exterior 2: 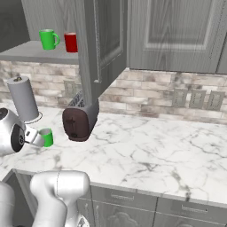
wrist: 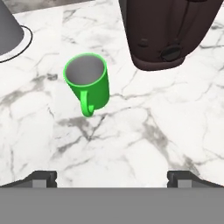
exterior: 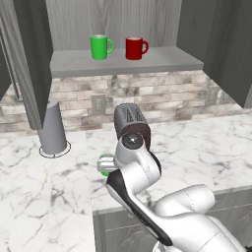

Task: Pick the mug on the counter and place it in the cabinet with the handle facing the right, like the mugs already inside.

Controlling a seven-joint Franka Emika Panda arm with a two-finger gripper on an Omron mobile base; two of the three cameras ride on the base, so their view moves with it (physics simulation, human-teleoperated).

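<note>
Early approach stage. The mug point(wrist: 86, 81) stood upright on the marble tabletop point(wrist: 144, 131), beside the dark toaster point(wrist: 166, 30) and well apart from the paper-towel holder point(exterior: 52, 129); its handle point(wrist: 87, 105) pointed toward the camera in the hand view. The gripper point(wrist: 112, 179) hovered above and short of the mug, its fingers point(wrist: 41, 178) spread fully apart and grasping nothing. By this evidence, no part of the task had been completed: grasping, lifting, carrying to the cabinet point(exterior: 128, 61) and turning the handle rightward all remained. On the cabinet shelf, a second green mug point(exterior: 100, 47) and a red mug point(exterior: 135, 48) stood with their handles to the right, with free shelf space beside them.

In the left base view, the arm covered most of the mug, leaving only a green sliver. In the right base view, the wrist cut off its left side and an open cabinet door point(exterior 2: 99, 48) screened part of the shelf. Only the very tips of the fingers were visible, so their height above the tabletop could not be judged.
</note>
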